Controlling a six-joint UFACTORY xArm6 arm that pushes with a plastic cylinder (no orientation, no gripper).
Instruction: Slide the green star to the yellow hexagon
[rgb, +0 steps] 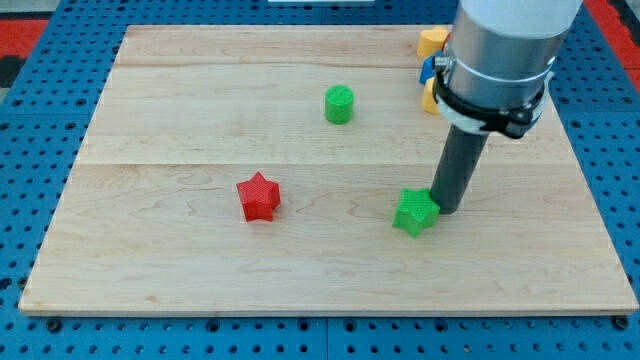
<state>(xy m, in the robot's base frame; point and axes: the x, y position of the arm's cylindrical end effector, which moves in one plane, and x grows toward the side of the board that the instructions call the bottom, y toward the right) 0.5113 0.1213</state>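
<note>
The green star (414, 211) lies on the wooden board at the lower right of centre. My tip (447, 207) stands right against the star's right side, touching or nearly touching it. A yellow block (432, 42) sits at the view's top right, next to the arm's body; its shape is partly hidden, so I cannot tell if it is the hexagon. Below it a blue block (427, 68) and another yellow block (430, 96) peek out from behind the arm.
A green cylinder (339, 104) stands above centre. A red star (259, 196) lies left of centre. The arm's grey body (500, 60) covers the top right of the board (200, 270). A blue pegboard surrounds the board.
</note>
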